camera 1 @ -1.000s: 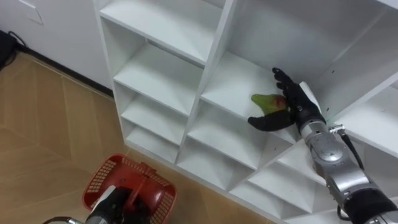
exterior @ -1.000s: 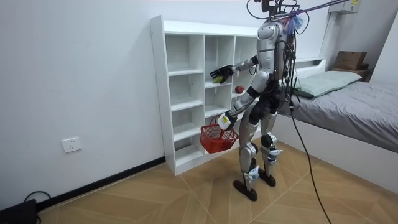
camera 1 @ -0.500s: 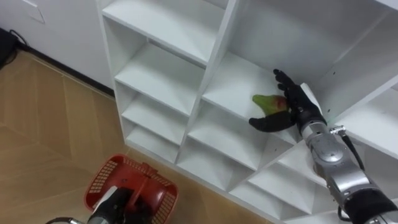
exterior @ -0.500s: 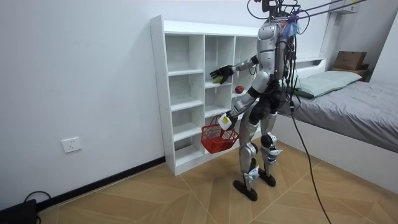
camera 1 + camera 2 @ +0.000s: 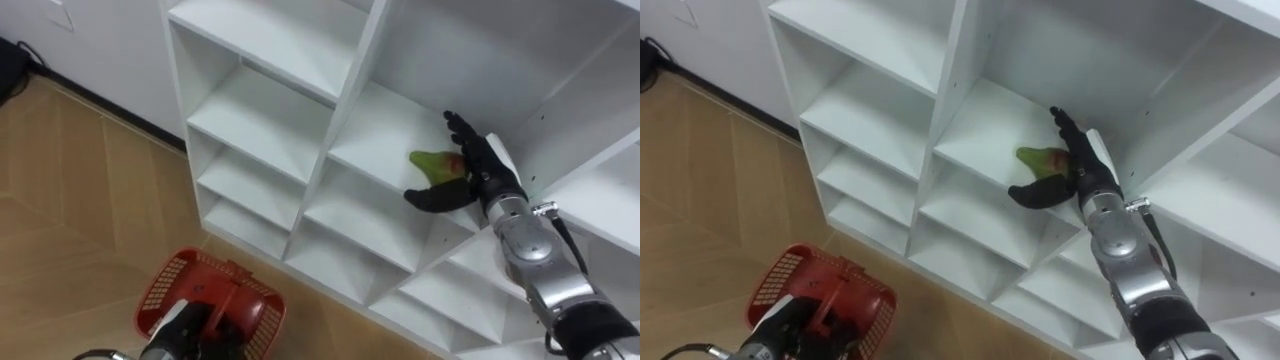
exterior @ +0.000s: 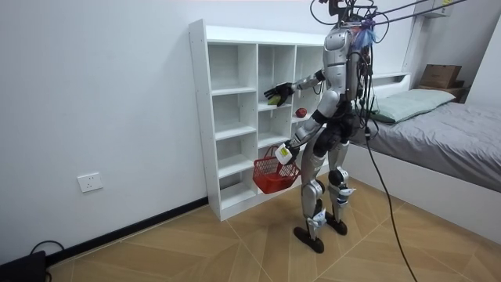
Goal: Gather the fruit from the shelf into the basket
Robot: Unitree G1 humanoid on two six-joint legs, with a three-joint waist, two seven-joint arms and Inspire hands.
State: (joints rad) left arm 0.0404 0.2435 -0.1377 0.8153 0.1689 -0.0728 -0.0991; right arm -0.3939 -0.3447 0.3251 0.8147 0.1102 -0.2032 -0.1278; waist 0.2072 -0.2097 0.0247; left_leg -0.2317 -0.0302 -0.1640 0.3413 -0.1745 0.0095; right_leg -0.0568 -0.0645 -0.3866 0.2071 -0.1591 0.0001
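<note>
Room view took in the whole robot, standing upright before one white closet point(image 6: 235, 117) of three columns, with one bed point(image 6: 438, 129) behind it at the room view's right. One red basket point(image 6: 270, 174) hung from the left hand point(image 6: 283, 150) beside the robot's thigh, in front of the closet's lower shelves. That view also gave two fruits. A green fruit point(image 6: 272, 99) was at the outstretched right hand point(image 6: 279, 91) in the middle column, and a small red fruit point(image 6: 300, 113) lay on a shelf in the column nearest the bed. Eye views came closer. The green fruit, reddish at one end, sat in an upper compartment of the middle column. The right hand's thumb was beneath it and its fingers beside it, the hand wide open. At the lower left, the left hand's dark fingers were wrapped round the basket's handle.
</note>
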